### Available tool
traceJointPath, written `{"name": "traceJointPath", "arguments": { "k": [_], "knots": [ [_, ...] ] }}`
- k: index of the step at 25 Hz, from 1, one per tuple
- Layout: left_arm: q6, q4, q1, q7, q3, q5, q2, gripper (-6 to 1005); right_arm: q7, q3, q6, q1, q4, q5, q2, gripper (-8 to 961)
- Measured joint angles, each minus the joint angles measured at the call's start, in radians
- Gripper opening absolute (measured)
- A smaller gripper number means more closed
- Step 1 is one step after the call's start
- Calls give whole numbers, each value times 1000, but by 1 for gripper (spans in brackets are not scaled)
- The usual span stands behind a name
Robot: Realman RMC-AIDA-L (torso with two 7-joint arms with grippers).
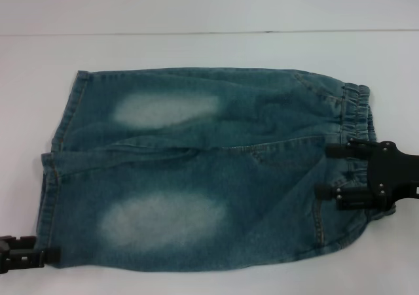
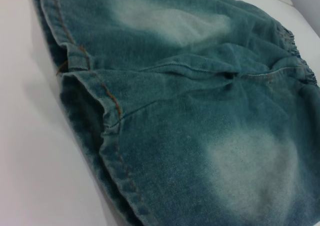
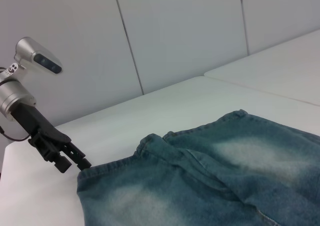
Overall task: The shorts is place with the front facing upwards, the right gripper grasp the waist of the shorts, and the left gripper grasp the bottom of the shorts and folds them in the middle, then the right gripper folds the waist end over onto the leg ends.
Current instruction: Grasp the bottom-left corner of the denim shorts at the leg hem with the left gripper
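Note:
The blue denim shorts [image 1: 196,171] lie flat, front up, on the white table [image 1: 209,53]. Their elastic waist [image 1: 357,112] points right and the leg ends [image 1: 55,157] point left. My right gripper [image 1: 330,172] hovers open over the near half of the waist, its two black fingers [image 1: 340,150] spread apart above the denim. My left gripper [image 1: 49,254] sits at the near left corner, right against the hem. The right wrist view shows that left gripper [image 3: 82,162] meeting the hem corner of the shorts [image 3: 210,186]. In the left wrist view, only the shorts [image 2: 190,116] and their hems appear.
White table surface [image 1: 209,7] surrounds the shorts on every side. Grey wall panels [image 3: 175,35] rise behind the table in the right wrist view. Nothing else lies on the table.

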Motion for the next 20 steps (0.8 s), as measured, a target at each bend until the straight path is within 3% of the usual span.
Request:
{"name": "traceJointPath", "arguments": {
  "k": [20],
  "knots": [
    [-6,17,-8,-9,2,43,1,853,0,0,-10,3,0,0,4,942]
  ]
}}
